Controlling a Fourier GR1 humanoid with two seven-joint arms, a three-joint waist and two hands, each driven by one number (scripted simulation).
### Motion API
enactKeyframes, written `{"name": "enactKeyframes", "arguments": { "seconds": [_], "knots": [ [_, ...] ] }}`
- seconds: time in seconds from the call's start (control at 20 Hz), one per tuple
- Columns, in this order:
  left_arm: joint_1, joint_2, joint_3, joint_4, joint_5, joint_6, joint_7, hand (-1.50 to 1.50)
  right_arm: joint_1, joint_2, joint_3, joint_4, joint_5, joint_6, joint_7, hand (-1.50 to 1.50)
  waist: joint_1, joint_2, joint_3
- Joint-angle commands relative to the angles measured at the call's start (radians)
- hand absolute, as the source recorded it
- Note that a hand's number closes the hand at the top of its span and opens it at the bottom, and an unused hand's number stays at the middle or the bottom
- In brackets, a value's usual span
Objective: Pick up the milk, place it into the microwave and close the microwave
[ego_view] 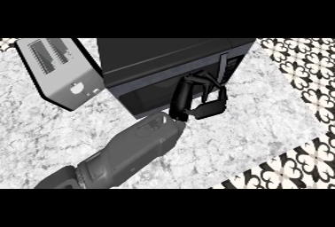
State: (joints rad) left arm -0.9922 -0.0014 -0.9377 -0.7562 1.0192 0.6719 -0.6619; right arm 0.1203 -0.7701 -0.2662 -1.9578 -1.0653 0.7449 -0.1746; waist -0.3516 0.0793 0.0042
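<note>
Head view gives us one microwave (163,53), one toaster (62,71) and one forearm (131,150) ending in one hand, all on a pale speckled worktop (248,128). The black microwave stands at the far middle, its dark front turned towards the near right. The silver toaster sits just to its left; we cannot tell whether the two touch. The forearm comes in from the near left corner, so we take this as the left hand (211,106). It lies against the microwave's front, its fingers at a thin upright handle (223,66). Whether that hand is open, closed or gripping anything we cannot tell. The milk shows nowhere. Bare worktop lies right of and nearer than the microwave, up to a slanting edge where black-and-white patterned tiles (307,66) begin.
</note>
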Motion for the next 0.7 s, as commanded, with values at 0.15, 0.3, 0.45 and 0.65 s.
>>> {"name": "enactKeyframes", "arguments": {
  "seconds": [0.15, 0.3, 0.45, 0.65],
  "knots": [
    [0.031, 0.001, 0.034, 0.153, 0.066, 0.078, 0.052, 1.5, 0.018, -0.023, -0.03, -0.018, -0.029, -0.004, 0.007, -1.5, 0.037, -0.001, -0.005],
    [0.06, 0.001, 0.035, 0.142, 0.1, 0.06, 0.044, 1.5, 0.037, -0.026, -0.038, -0.022, -0.041, -0.005, 0.01, -1.5, 0.057, 0.0, -0.007],
    [0.059, 0.001, 0.032, 0.142, 0.116, 0.046, 0.027, -1.5, 0.06, -0.041, -0.064, -0.017, -0.054, -0.011, 0.019, -1.5, 0.067, -0.008, -0.007],
    [0.064, 0.001, 0.011, 0.152, 0.134, 0.029, 0.02, -1.5, 0.08, -0.035, -0.069, -0.041, -0.062, -0.021, 0.02, -1.5, 0.069, -0.005, -0.007]
  ]
}}
